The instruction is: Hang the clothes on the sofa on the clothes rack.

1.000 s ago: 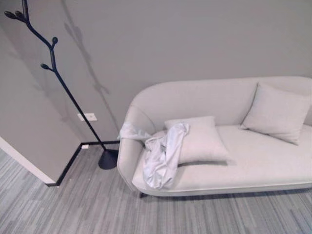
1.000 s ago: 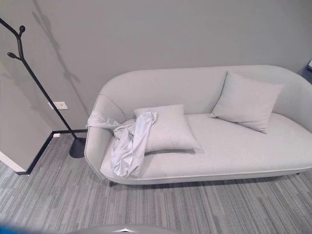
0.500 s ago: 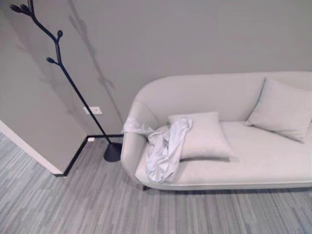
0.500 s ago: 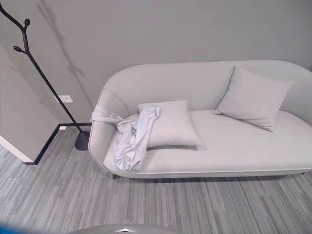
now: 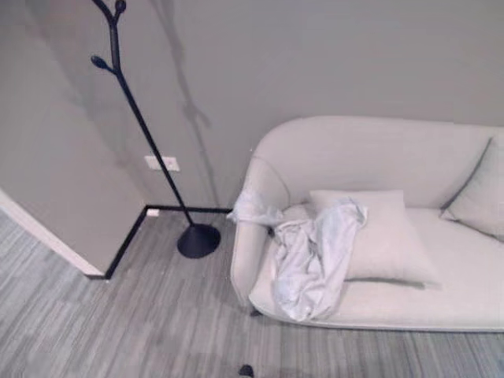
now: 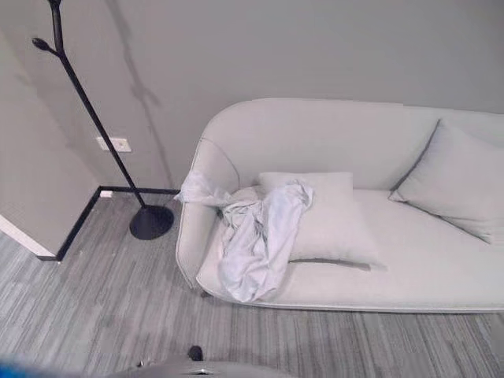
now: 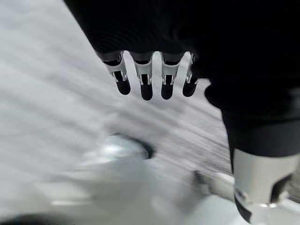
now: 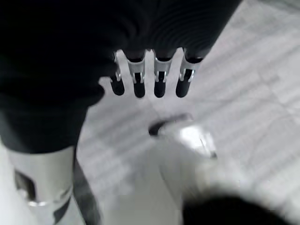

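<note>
A crumpled white garment lies on the left end of a light grey sofa, draped partly over the armrest and over a cushion. The same garment hangs a little over the seat's front edge. A black branch-shaped clothes rack with a round base stands in the corner to the sofa's left, bare. My left hand hangs above the floor with straight fingers, holding nothing. My right hand hangs likewise, fingers straight and empty.
A second cushion leans on the sofa's back at the right. A grey wall runs behind, with a white socket. A wall corner juts out at the left. Striped grey carpet lies in front of the sofa.
The whole picture has shifted right: the camera has turned left, bringing the rack nearer the middle. The garment and sofa have not moved.
</note>
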{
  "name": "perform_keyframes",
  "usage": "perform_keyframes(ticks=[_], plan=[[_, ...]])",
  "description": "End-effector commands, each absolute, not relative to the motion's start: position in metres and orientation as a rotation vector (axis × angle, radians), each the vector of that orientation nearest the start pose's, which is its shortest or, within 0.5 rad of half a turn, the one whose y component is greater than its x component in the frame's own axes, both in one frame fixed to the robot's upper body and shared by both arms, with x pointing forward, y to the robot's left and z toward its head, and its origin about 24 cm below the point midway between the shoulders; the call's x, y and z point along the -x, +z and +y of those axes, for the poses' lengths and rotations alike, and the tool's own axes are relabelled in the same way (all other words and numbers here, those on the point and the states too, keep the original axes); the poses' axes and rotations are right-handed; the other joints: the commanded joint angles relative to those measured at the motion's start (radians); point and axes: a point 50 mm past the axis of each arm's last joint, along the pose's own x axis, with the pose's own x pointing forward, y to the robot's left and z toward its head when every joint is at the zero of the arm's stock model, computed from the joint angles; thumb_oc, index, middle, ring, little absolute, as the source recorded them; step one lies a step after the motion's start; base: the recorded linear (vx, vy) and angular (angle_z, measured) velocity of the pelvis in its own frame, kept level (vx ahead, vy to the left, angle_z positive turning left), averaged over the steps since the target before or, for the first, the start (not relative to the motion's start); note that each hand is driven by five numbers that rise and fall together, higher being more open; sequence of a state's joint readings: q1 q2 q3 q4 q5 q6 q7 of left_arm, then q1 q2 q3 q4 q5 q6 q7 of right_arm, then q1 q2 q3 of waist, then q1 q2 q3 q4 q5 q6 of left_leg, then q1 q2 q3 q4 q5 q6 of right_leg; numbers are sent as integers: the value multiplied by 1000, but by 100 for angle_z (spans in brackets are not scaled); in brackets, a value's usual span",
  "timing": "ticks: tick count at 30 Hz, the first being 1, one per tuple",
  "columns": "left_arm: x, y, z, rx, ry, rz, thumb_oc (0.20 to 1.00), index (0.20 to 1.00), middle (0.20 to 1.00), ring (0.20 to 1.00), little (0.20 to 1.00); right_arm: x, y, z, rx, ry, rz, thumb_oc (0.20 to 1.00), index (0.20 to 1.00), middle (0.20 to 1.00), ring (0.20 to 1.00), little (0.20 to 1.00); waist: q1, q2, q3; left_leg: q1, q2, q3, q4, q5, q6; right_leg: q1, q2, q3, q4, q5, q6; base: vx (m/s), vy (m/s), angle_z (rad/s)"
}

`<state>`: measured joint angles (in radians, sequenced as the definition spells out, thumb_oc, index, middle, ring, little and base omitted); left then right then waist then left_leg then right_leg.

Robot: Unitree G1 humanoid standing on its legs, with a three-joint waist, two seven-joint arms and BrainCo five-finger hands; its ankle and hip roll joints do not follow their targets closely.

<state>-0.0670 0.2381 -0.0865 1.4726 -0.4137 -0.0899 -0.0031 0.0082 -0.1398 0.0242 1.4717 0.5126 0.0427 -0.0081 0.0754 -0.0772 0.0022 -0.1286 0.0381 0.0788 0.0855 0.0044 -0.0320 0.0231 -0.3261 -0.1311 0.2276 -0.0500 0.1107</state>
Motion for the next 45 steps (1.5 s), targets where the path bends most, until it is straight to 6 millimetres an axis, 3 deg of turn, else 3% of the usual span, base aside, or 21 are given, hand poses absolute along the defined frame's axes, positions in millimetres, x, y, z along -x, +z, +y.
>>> perform_keyframes(ticks=[1, 4, 5, 7, 8, 9, 14, 17, 19, 22, 24, 25, 26, 30, 31, 32, 34, 35, 39, 41, 45], plan=[[-79, -162, 248, -55, 310, 1249, 1000, 1000, 1000, 1000, 1000, -66, -171, -222, -171, -395, 1339, 1000, 1000, 1000, 1000, 1000, 9, 17, -6, -80, 23, -46, 27, -3, 2, 33, -40, -68, -31, 175, 59, 155, 458, -30], [-79, -161, 253, -151, 237, 1260, 1000, 1000, 1000, 1000, 1000, -78, -167, -233, -131, -390, 1285, 1000, 1000, 1000, 1000, 1000, -16, 24, -7, -2, -9, -25, -8, -30, 29, -18, 101, -73, -34, 40, 17, 156, 255, -27], [-79, -161, 253, -151, 237, 1260, 1000, 1000, 1000, 1000, 1000, -78, -167, -233, -131, -390, 1285, 1000, 1000, 1000, 1000, 1000, -16, 25, -8, -4, -9, -25, -9, -29, 29, -20, 102, -73, -35, 41, 17, 90, 128, -29], [-82, -160, 254, -176, 215, 1252, 1000, 1000, 1000, 1000, 1000, -78, -165, -239, -108, -402, 1285, 1000, 1000, 1000, 1000, 1000, -30, 24, 3, 37, -25, -21, -33, -34, 34, -78, 178, -85, -51, 18, 4, 76, 105, 0], [-82, -160, 254, -176, 215, 1252, 1000, 1000, 1000, 1000, 1000, -78, -165, -239, -108, -402, 1284, 1000, 1000, 1000, 1000, 1000, -30, 25, 2, 35, -24, -21, -34, -32, 34, -80, 178, -85, -52, 19, 3, 174, 159, -4], [-91, -160, 248, -175, 193, 1228, 1000, 1000, 1000, 1000, 1000, -78, -164, -245, -104, -431, 1278, 1000, 1000, 1000, 1000, 1000, -51, 13, 29, 80, -65, -41, -45, -42, 42, -110, 266, -55, -103, 19, 0, 137, 102, -2], [-89, -166, 224, -141, 137, 1236, 1000, 1000, 1000, 1000, 1000, -64, -164, -253, -109, -491, 1312, 1000, 1000, 1000, 1000, 1000, -69, 9, 45, 130, -103, -64, -54, -54, 49, -90, 340, 10, -124, 4, -29, 159, 82, 31], [-77, -170, 214, -109, 123, 1269, 1000, 1000, 1000, 1000, 1000, -53, -165, -254, -107, -505, 1349, 1000, 1000, 1000, 1000, 1000, -74, 14, 35, 156, -112, -74, -69, -57, 52, -64, 350, 17, -131, 2, -39, 151, -11, 23], [-54, -174, 209, -42, 152, 1330, 1000, 1000, 1000, 1000, 1000, -40, -168, -247, -95, -471, 1400, 1000, 1000, 1000, 1000, 1000, -73, 17, 11, 194, -111, -94, -83, -73, 51, -19, 357, 20, -164, 1, -48, 274, -91, 22], [-39, -175, 213, 60, 267, 1359, 1000, 1000, 1000, 1000, 1000, -41, -170, -241, -66, -413, 1401, 1000, 1000, 1000, 1000, 1000, -65, 16, -6, 203, -100, -105, -41, -112, 38, 13, 356, 27, -201, 13, -42, 176, -86, 21], [-44, -174, 215, 96, 322, 1330, 1000, 1000, 1000, 1000, 1000, -53, -168, -243, -40, -388, 1364, 1000, 1000, 1000, 1000, 1000, -56, 12, 15, 140, -98, -85, 128, -137, 11, 34, 349, 33, -219, 14, -49, 58, -85, 13], [-44, -174, 215, 96, 322, 1329, 1000, 1000, 1000, 1000, 1000, -53, -168, -243, -40, -388, 1363, 1000, 1000, 1000, 1000, 1000, -57, 13, 14, 134, -97, -85, 136, -142, 11, 32, 350, 32, -219, 15, -49, -20, -59, 13], [-54, -173, 215, 118, 346, 1288, 1000, 1000, 1000, 1000, 1000, -65, -165, -248, -10, -389, 1326, 1000, 1000, 1000, 1000, 1000, -46, 13, 41, 45, -91, -84, 296, -110, -4, 55, 348, 42, -226, 13, -66, -15, -35, 15], [-65, -172, 212, 118, 354, 1246, 1000, 1000, 1000, 1000, 1000, -83, -161, -252, 64, -358, 1282, 1000, 1000, 1000, 1000, 1000, -41, 19, 53, -30, -60, -77, 404, -65, 3, 88, 348, 41, -241, 1, -84, 66, -21, 7], [-69, -172, 210, 119, 354, 1233, 1000, 1000, 1000, 1000, 1000, -89, -159, -253, 84, -353, 1265, 1000, 1000, 1000, 1000, 1000, -43, 19, 54, -35, -32, -65, 368, -59, 6, 94, 342, 37, -243, -8, -82, 124, 57, 3], [-74, -171, 208, 124, 353, 1210, 1000, 1000, 1000, 1000, 1000, -98, -157, -254, 103, -343, 1233, 1000, 1000, 1000, 1000, 1000, -43, 17, 47, -18, 18, -52, 247, -59, 4, 96, 328, 27, -243, -21, -74, 169, 96, 6], [-77, -170, 208, 120, 351, 1201, 1000, 1000, 1000, 1000, 1000, -102, -155, -255, 125, -333, 1217, 1000, 1000, 1000, 1000, 1000, -41, 21, 45, -3, 40, -55, 148, -20, -9, 100, 327, 24, -241, -31, -70, 127, 110, 8], [-82, -170, 206, 103, 334, 1188, 1000, 1000, 1000, 1000, 1000, -108, -154, -255, 191, -304, 1200, 1000, 1000, 1000, 1000, 1000, -37, 43, 40, -21, 89, -83, -4, 82, -45, 110, 332, 26, -239, -54, -67, 85, 96, 14], [-92, -168, 202, 50, 291, 1165, 1000, 1000, 1000, 1000, 1000, -115, -151, -257, 285, -270, 1188, 1000, 1000, 1000, 1000, 1000, -31, 53, 53, -75, 112, -112, -115, 143, -80, 146, 316, 37, -237, -81, -59, 129, 144, 13], [-82, -170, 200, 34, 271, 1199, 1000, 1000, 1000, 1000, 1000, -109, -152, -258, 319, -250, 1209, 1000, 1000, 1000, 1000, 1000, -35, 72, 34, -33, 132, -106, -167, 153, -94, 168, 314, 43, -247, -86, -45, 274, 252, -11], [-68, -171, 212, -31, 268, 1245, 1000, 1000, 1000, 1000, 1000, -97, -155, -259, 349, -236, 1267, 1000, 1000, 1000, 1000, 1000, -31, 76, -18, 19, 103, -64, -173, 142, -103, 188, 252, 29, -294, -54, -2, 216, 218, -8]])
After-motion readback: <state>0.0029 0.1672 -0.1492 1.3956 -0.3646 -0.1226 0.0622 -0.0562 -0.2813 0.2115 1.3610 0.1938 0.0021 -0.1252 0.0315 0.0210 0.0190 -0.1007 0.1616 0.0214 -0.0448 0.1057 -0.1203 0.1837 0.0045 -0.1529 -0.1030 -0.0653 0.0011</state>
